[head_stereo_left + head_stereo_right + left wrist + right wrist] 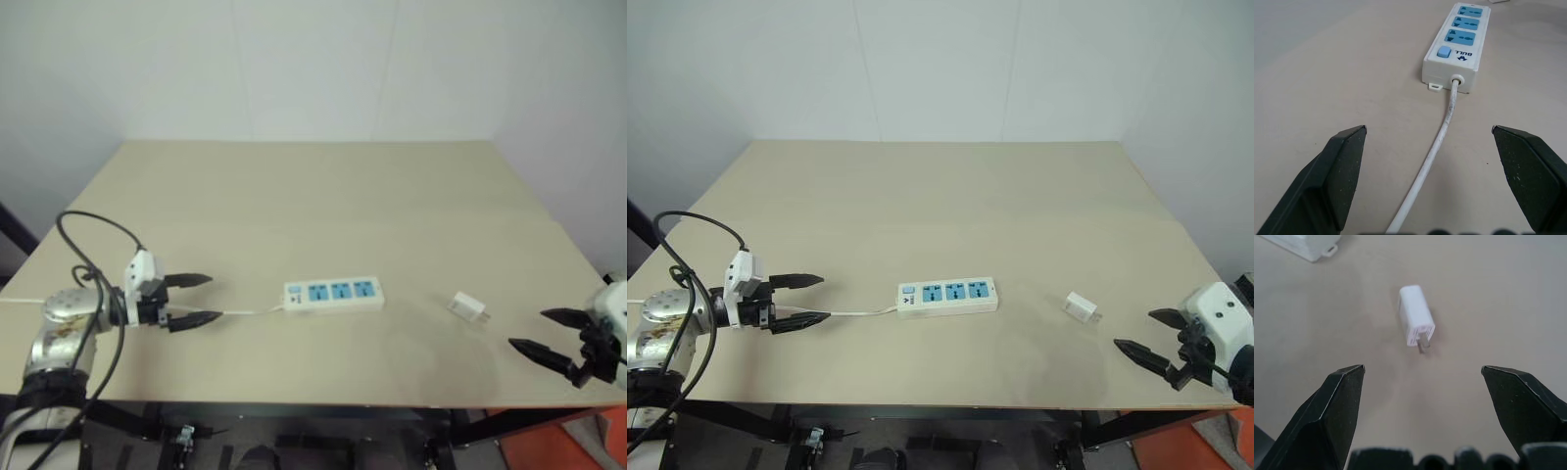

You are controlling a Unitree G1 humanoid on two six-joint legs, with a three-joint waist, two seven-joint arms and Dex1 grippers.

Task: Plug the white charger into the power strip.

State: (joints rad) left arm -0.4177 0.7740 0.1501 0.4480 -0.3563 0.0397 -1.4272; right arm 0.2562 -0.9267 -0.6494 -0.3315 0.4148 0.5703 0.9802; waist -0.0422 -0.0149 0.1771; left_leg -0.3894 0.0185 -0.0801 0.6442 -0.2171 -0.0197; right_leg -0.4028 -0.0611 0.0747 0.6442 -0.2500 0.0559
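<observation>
Both grippers spread, white charger (468,307) unplugged

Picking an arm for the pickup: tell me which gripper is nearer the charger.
Right. The right gripper, jaws open, sits just beyond the charger on its right. The left gripper is far off, past the power strip.

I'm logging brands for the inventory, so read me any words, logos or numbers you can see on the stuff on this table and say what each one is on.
"BULL": printed beside a small logo on the switch end of the power strip, next to its blue switch.
White charger: no readable text.
</observation>
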